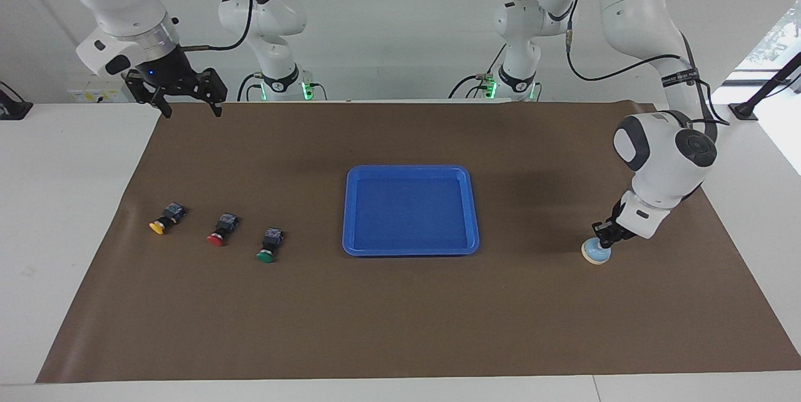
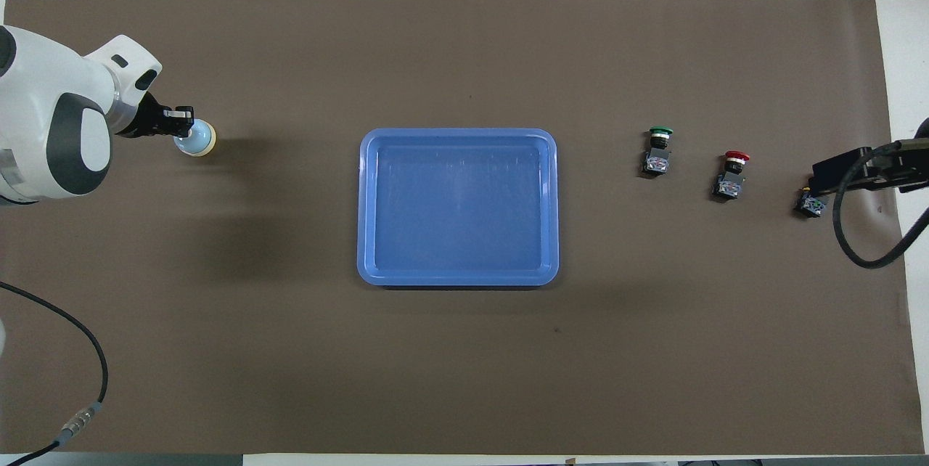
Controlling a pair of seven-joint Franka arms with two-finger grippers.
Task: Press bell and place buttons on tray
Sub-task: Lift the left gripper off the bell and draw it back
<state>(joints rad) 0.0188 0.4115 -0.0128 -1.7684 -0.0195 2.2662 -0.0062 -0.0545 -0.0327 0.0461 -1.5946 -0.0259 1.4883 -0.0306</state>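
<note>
Left end effector (image 1: 602,240), fingers pressed together, tips down on the bell (image 1: 596,253) at your left arm's end of the surface (image 1: 400,327). Right end effector (image 1: 189,111), waiting, fingers spread, raised over the mat's edge at your right arm's end. You have the tray (image 1: 410,250) mid-surface, nothing in it. Buttons in a row beside it: green (image 1: 268,247), red (image 1: 220,230), yellow (image 1: 164,220). Brown mat (image 2: 464,379) over white top; white wall at the arms' bases
</note>
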